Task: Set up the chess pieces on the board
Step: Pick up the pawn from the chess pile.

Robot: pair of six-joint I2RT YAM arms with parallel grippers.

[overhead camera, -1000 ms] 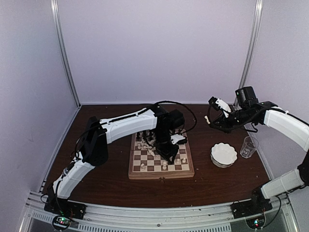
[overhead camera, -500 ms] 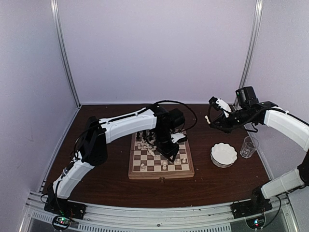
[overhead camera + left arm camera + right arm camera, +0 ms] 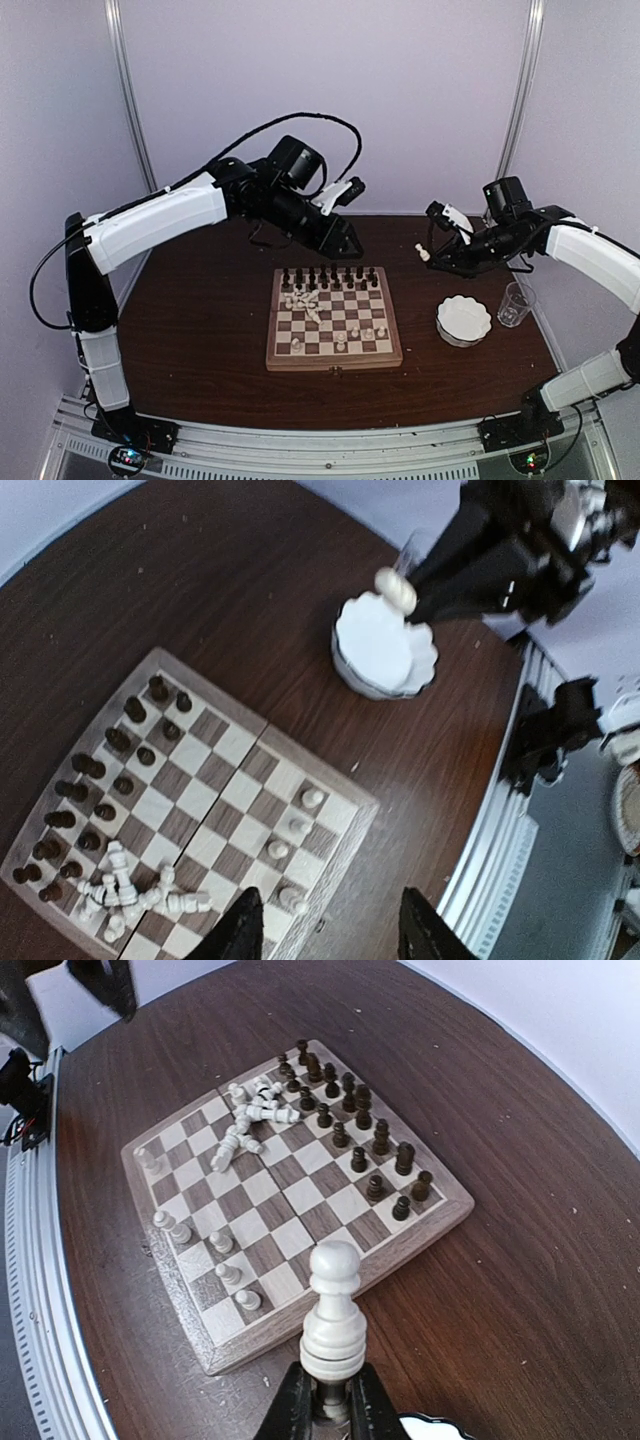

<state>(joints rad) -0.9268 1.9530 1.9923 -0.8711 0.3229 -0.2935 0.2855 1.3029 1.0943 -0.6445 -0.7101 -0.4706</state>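
Observation:
The board lies mid-table. Dark chess pieces stand in two rows along its far edge. A heap of cream pieces lies toppled behind the centre, and several cream pawns stand upright near the front right. My left gripper hangs high above the board's near half, open and empty, and its fingers frame the board's near corner. My right gripper is shut on the base of a cream pawn, held in the air right of the board, where the top view also shows the pawn.
A white scalloped bowl sits right of the board, with a clear plastic cup beside it. Metal posts stand at the back corners and a rail runs along the near edge.
My left arm has risen from the middle of the board almost straight up, its jaws opening wider. The right gripper with its pawn has barely shifted.

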